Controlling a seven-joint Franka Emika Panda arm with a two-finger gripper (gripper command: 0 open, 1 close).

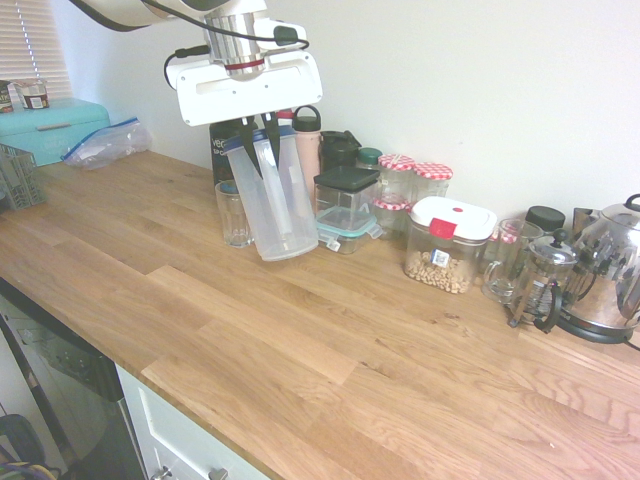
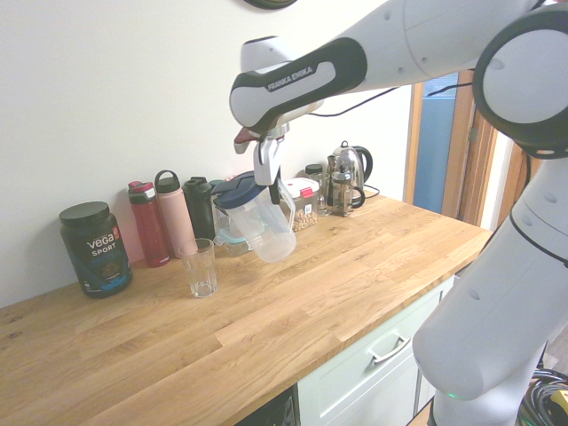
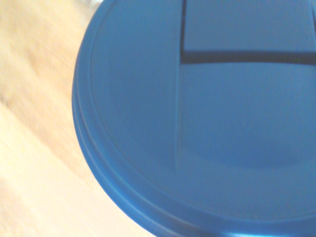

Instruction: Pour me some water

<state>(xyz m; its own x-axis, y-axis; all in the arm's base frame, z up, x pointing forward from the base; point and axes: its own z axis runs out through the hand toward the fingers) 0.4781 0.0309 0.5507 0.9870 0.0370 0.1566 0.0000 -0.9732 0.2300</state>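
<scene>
In the upper middle of the first exterior view, the tool [image 1: 262, 148] is closed on the handle [image 1: 271, 185] of the clear pitcher [image 1: 298, 228], which it carries above the wooden table [image 1: 330, 340]. Gripping by the handle makes sense here: it leaves the body and the lidded mouth free, so a turn of the wrist can tip the whole vessel. The pitcher already leans, its blue lid [image 2: 241, 192] towards the left of the second exterior view and its base swung out to the right, which looks like a lean towards the drinking glass [image 2: 200, 269]. That glass stands upright just left of centre there, open at the top and looking empty, near the pitcher; it is presumably the one to be filled. The lid seems to be on for keeping the water in, with its spout side probably meant for the glass; in the wrist view it fills most of the frame, with a dark slot across it. How much water the pitcher holds cannot be told through the cloudy wall. Further right in the first exterior view, a white-lidded container [image 1: 450, 245] holds what look like nuts or beans, out of the way of the pour. The next move probably calls for bringing the spout over the glass before tilting further, lest water land on the table.
</scene>
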